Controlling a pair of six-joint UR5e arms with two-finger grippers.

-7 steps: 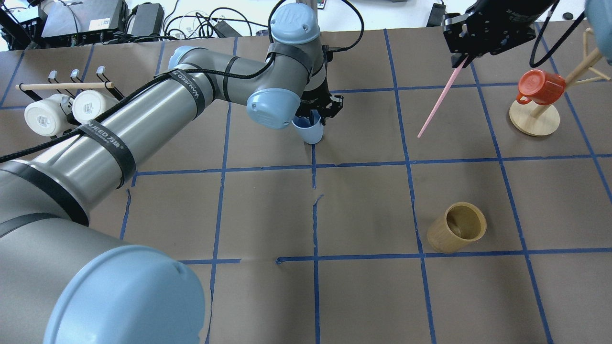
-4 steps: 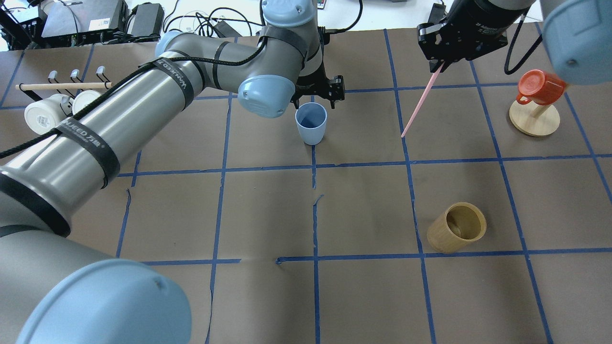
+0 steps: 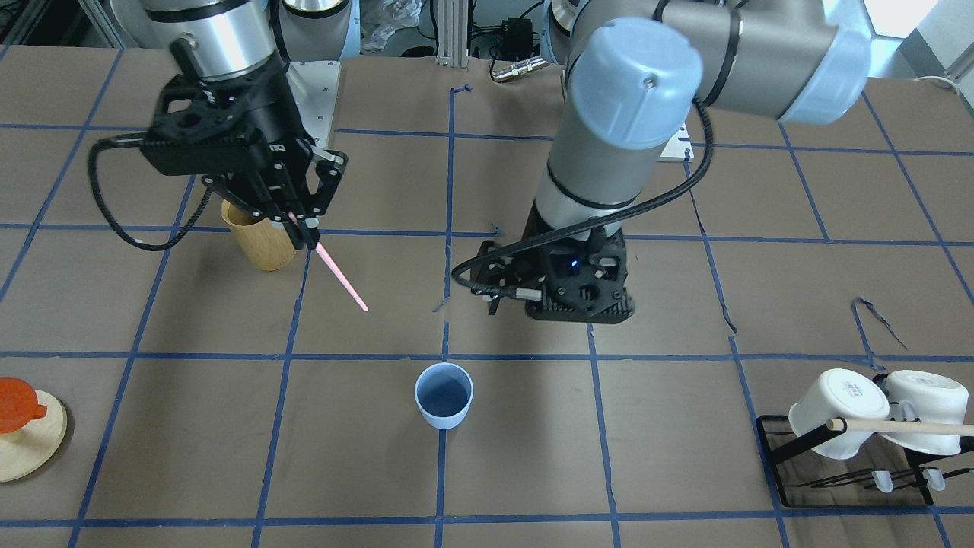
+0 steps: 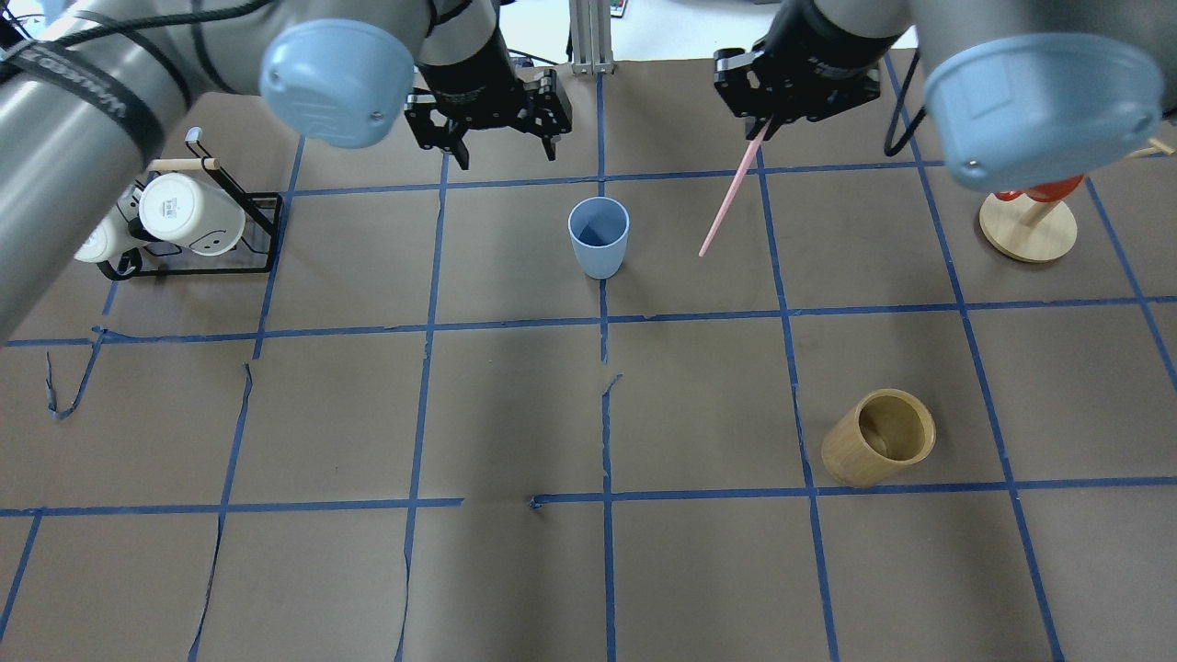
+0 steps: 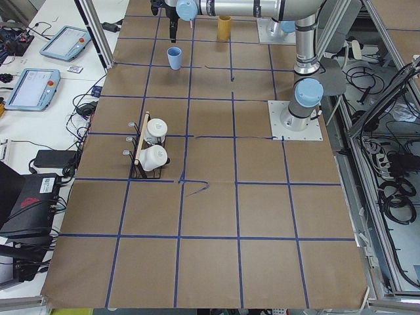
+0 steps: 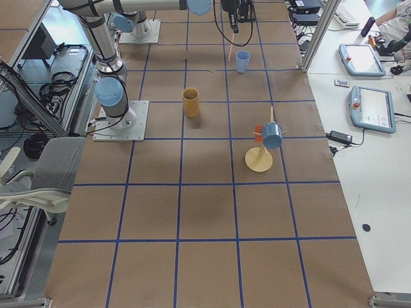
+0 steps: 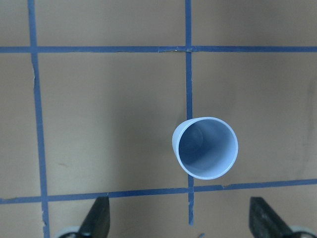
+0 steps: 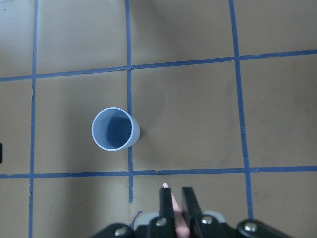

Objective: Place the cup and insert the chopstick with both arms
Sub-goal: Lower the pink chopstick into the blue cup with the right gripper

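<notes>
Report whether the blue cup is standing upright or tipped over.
Upright. The blue cup stands on its base, its round open mouth facing up into both wrist cameras, and nothing touches it.

Cup [image 4: 599, 237] upright on table [image 4: 515, 414]; chopstick [image 4: 733, 191] to its right.

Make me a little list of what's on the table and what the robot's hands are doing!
Blue cup: upright on the table, empty, nobody holding it
Left gripper: open, holding nothing, apart from the cup
Right gripper: shut on pink chopstick, which slants down beside the cup
Chopstick in cup: not yet
Also there: wooden cup, white mugs
</notes>
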